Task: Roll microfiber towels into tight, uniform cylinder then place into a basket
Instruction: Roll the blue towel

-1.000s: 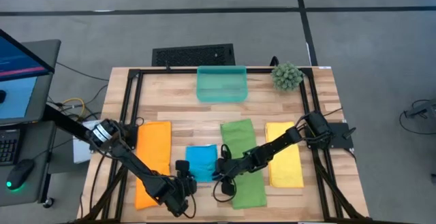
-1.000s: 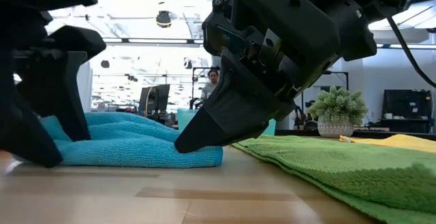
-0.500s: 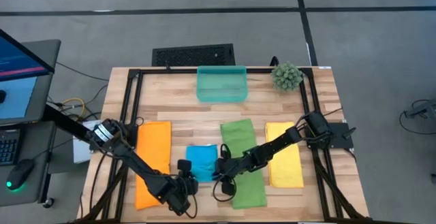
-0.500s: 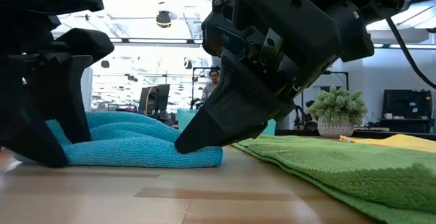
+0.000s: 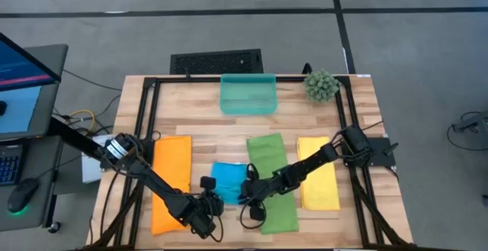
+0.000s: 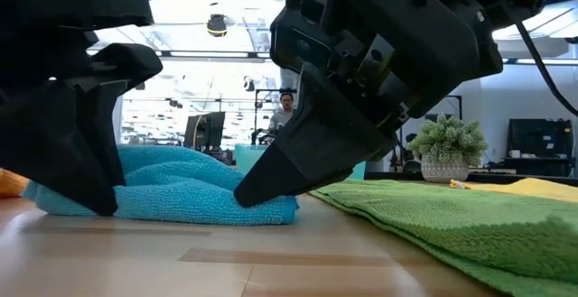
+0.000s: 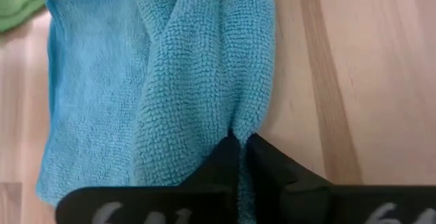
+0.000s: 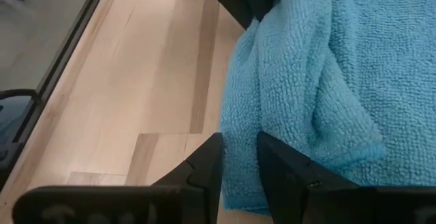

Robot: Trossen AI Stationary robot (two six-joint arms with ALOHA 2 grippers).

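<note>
Blue towel (image 5: pixel 227 182) bunched, fold running left to right. Left hand (image 7: pixel 240 157) now pinched shut on its near edge; right hand (image 8: pixel 237 157) clamped opposite corner.

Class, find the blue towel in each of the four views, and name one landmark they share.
High: blue towel, bottom centre.
Low: left, on the table.
Left wrist: fills upper left.
Right wrist: right side.
Landmark: both pincers grip its ends, left pincer, right pincer.

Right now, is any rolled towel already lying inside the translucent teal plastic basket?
No, the translucent teal plastic basket holds nothing in the high view, while the bright blue microfiber towel lies on the light wooden table.
</note>
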